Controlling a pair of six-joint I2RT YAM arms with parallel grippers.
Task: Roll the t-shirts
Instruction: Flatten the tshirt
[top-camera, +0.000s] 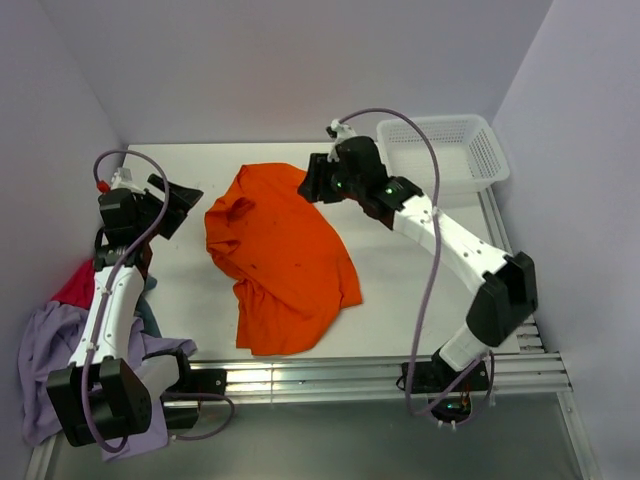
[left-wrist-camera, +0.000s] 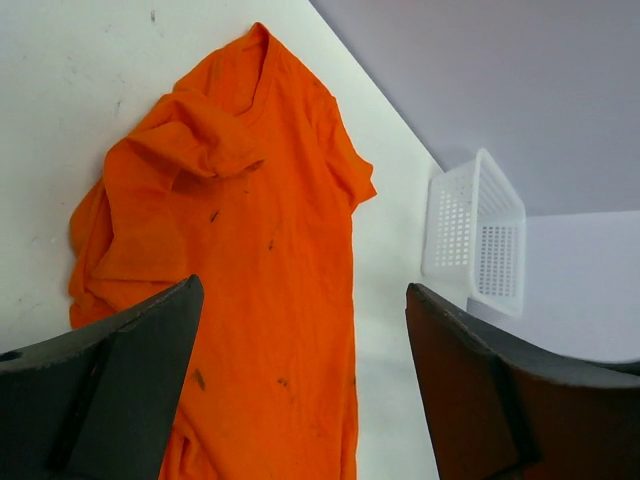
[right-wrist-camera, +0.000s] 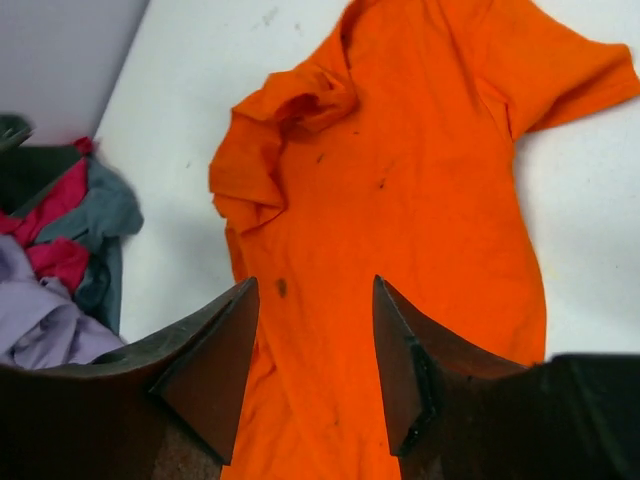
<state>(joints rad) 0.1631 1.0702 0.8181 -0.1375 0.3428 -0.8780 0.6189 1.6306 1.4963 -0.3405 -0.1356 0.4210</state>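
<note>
Shirt: bright orange fabric t-shirt (top-camera: 280, 260) lay limp, light; hem corners suited pinching.
Left end effector (left-wrist-camera: 303, 290): spread, empty.
Right end effector (right-wrist-camera: 315, 285): spread, empty.

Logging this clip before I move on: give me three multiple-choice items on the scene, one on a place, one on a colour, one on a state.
1. Where is the basket?
A. At the far right corner of the table
B. At the near left corner
C. On top of the shirt

2. What colour is the shirt spread on the table?
A. Grey
B. Orange
C. Green

3. How do the jaws of the left end effector stand?
A. Shut on the shirt
B. Shut, empty
C. Open, empty

Answers:
1 A: the top view shows it at the far right, beyond the right arm.
2 B: all three views show it bright orange.
3 C: the left wrist view shows the fingers wide apart with nothing between them.
</note>
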